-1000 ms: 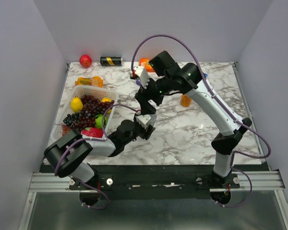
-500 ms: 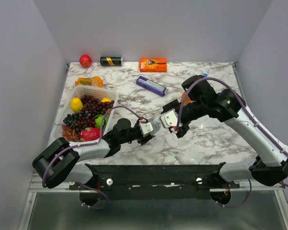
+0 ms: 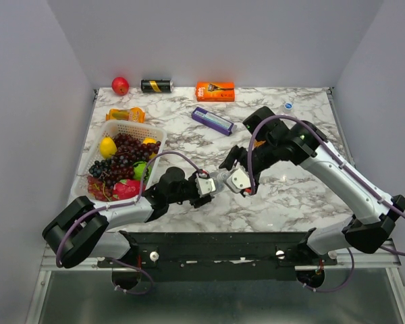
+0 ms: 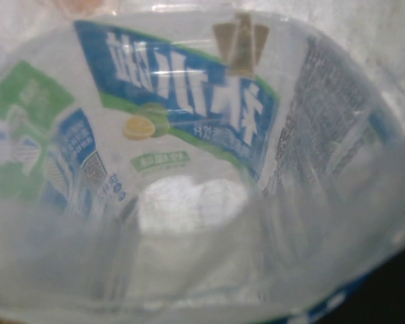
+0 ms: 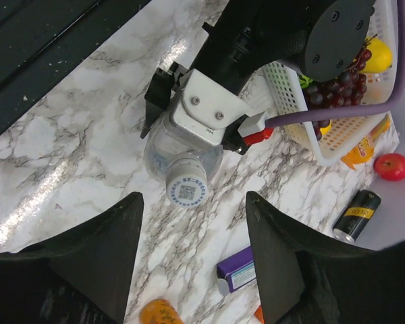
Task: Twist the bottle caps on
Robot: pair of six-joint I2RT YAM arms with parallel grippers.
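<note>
Top external: left pincer (image 3: 204, 185) pinches the clear labelled bottle (image 3: 214, 181) low over mid-desk (image 3: 290, 196). Right pincer (image 3: 239, 181) faces the bottle's neck end, just beside it.

Left wrist: blue-green label fills the view, bottle body hard against the camera.

Right wrist: whitish cap (image 5: 187, 191) sits on the neck. Fingers (image 5: 98, 253) spread either side, not touching.

Step, judged: tightening this cap. Next: centre on the cap, close, twist; bottle held firm.

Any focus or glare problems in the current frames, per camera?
Left wrist: bottle fills the frame, soft and hazy, label blurred. Right wrist: cap sharp, its own fingers dark and unfocused, glare streak on the table. Top external: evenly lit, sharp.
</note>
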